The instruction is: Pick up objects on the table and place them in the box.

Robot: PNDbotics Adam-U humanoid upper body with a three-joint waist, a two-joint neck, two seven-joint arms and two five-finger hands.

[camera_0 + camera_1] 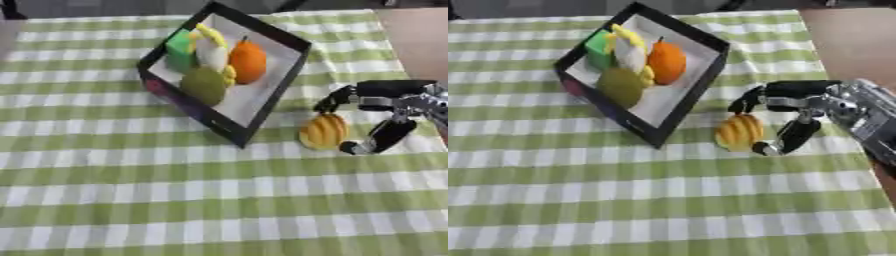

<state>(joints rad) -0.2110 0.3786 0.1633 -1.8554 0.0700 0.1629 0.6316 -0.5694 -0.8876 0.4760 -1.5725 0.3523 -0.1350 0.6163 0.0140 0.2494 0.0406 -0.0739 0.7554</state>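
Green-and-white checked cloth (175, 200) covers the tabletop across nearly the whole frame, with a bare brownish strip of surface (420, 40) showing at the upper right. Left of centre in the upper half sits the black box (293, 42), tilted so its white inside faces the camera. Inside it, from left to right, lie a green block (181, 50), a dull green round fruit (204, 86) toward the lower edge, a pale white-and-yellow piece (211, 50), and an orange fruit (248, 61). Just right of the box's lower corner, at mid-frame, a ribbed yellow-orange bread roll (739, 132) rests on the cloth, outside the box. The right hand (798, 112) comes in from the right edge, its fingers spread around the bread roll: upper fingers (750, 100) arched just above it, the thumb (791, 137) beside its right side. Whether they touch it cannot be told.
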